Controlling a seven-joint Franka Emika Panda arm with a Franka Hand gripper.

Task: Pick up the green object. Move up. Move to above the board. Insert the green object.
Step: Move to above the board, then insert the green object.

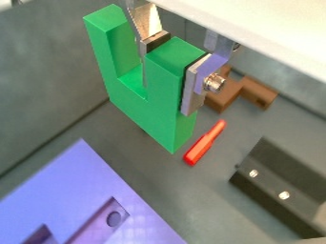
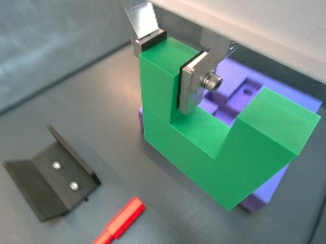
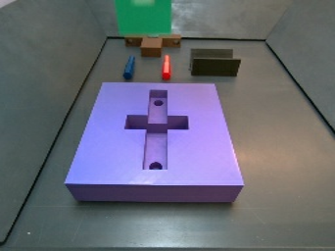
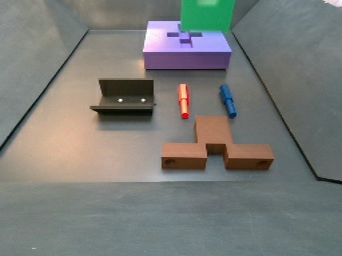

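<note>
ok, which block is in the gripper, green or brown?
The green object: the gripper is shut on one prong, lifted. The brown block lies on the floor.

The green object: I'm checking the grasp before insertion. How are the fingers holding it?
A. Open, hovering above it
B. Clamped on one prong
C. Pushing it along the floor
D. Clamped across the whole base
B: in a wrist view the gripper has its fingers closed on one prong of the green object, which hangs above the floor.

Green object (image 3: 144,15) high beyond board (image 3: 197,147)
</note>
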